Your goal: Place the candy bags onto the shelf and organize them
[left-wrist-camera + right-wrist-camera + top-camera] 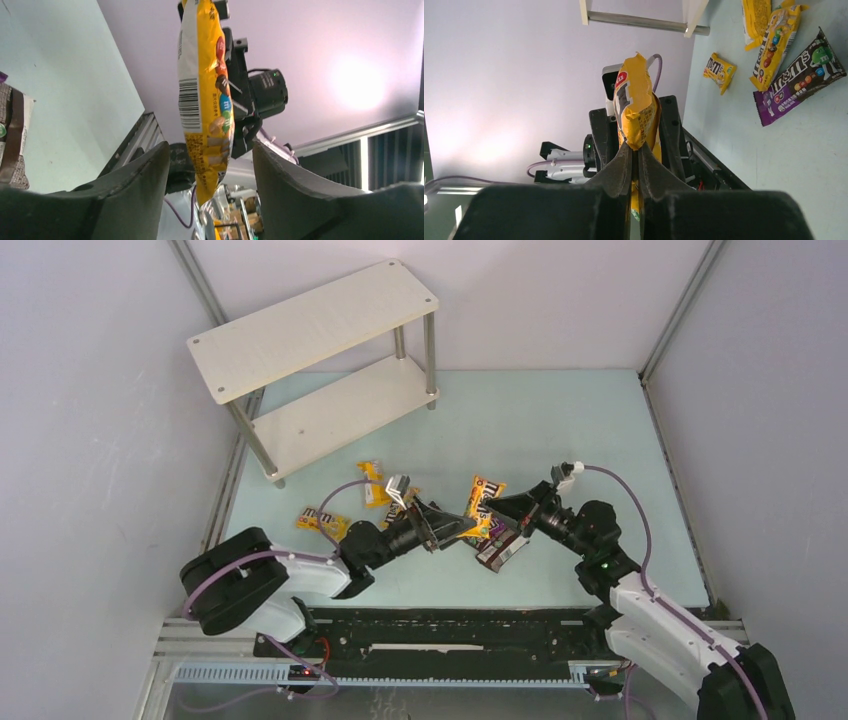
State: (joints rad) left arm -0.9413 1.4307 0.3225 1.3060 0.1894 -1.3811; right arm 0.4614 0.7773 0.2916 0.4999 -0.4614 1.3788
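1. A yellow candy bag (486, 498) is held in the air above the table (560, 430), between the two grippers and well apart from the shelf (310, 330).
2. One end of it is pinched by the right gripper (635, 150), whose fingers (620, 167) are pressed together on the packet.
3. The bag's other end is seen hanging between the spread fingers of the left gripper (210, 147), with a gap left on each side.
4. A purple packet (796, 80) and a yellow packet (720, 70) are seen lying flat on the table.
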